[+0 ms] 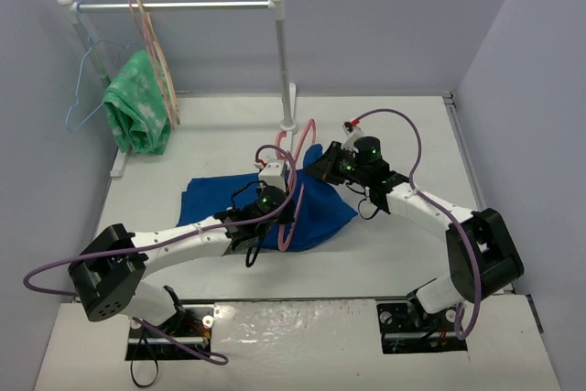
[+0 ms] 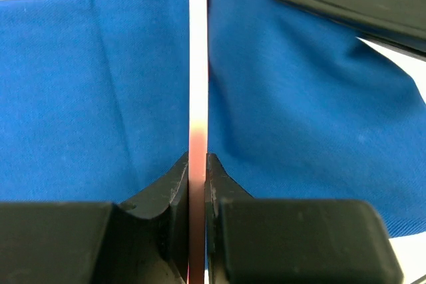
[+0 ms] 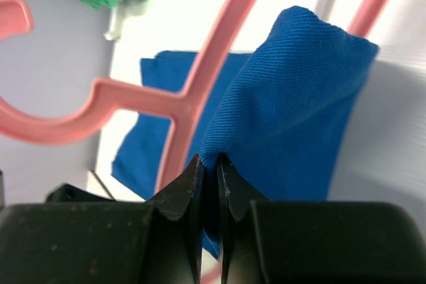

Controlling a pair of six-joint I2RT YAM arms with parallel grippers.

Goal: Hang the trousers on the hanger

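Wrist views alone show left gripper (image 2: 198, 161) clamping the hanger (image 2: 198, 64), right gripper (image 3: 209, 161) pinching the trousers (image 3: 286, 98); overhead, both grips seem hidden.

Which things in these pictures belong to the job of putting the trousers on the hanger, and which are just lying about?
Job in hand: trousers; pink hanger; left end effector, shut on the pink hanger; right end effector, shut on the trousers.
Lying about: green patterned cloth; light-blue wire hanger; beige hanger; clothes rail.
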